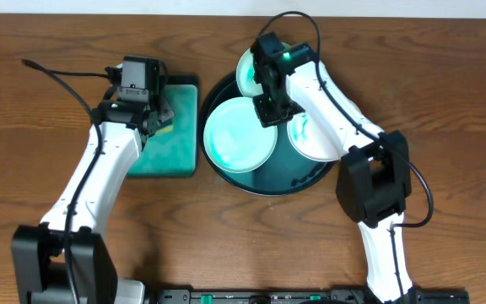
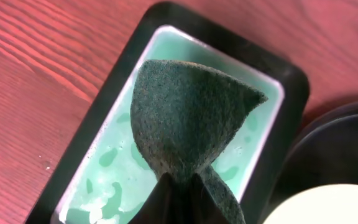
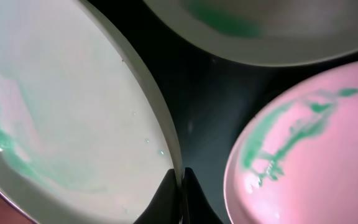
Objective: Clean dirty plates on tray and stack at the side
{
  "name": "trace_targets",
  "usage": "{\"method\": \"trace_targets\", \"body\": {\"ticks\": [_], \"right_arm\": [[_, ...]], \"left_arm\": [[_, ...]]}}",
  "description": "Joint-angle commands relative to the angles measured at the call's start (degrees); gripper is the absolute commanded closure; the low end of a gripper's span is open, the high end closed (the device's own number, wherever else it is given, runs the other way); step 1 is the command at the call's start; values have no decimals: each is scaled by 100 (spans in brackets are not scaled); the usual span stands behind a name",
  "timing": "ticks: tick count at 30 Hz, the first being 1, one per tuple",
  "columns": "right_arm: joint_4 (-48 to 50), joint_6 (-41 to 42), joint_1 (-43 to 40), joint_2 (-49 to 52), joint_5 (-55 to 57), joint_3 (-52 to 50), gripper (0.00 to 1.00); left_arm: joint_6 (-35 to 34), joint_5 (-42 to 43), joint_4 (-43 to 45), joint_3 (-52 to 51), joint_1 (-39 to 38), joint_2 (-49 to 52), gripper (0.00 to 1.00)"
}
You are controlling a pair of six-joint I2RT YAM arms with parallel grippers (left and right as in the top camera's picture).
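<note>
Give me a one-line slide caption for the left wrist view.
Left claw holds a dark scouring pad over the green-smeared rectangular tray.

Everything is pointing to a robotics lab bench: a white left arm (image 1: 99, 173) and a white right arm (image 1: 332, 101) are standing at the near edge of a wood-grain tabletop (image 1: 454, 93), by a black rail (image 1: 268, 297), with a black cable (image 1: 62, 73) running along each arm to its gripper.
</note>
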Motion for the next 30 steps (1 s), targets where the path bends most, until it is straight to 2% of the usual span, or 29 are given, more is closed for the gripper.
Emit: {"method": "trace_targets", "body": {"ticks": [1, 7, 13, 18, 19, 21, 23, 30], "right_arm": [[-260, -46, 160, 20, 629, 487, 99], [-708, -46, 260, 20, 1340, 1086, 99], [-920, -46, 330, 20, 2085, 1381, 99], [-1082, -46, 520, 20, 2885, 1600, 99], [-1095, -48, 570, 20, 3005, 1637, 99], [-1108, -48, 678, 20, 3281, 1661, 99], [-1108, -48, 800, 20, 3670, 1661, 99], [-1102, -57, 1241, 20, 4948, 1661, 99]], "left_arm": [[-4, 9, 0, -39, 26, 398, 93], [-4, 9, 90, -39, 63, 944, 93], [0, -33, 205, -39, 70, 1056, 93], [-2, -33, 225, -39, 76, 1056, 87], [-2, -35, 227, -39, 76, 1056, 83], [-2, -33, 225, -39, 76, 1054, 68], [0, -33, 225, -39, 76, 1054, 60], [0, -33, 245, -37, 76, 1016, 50]]}}
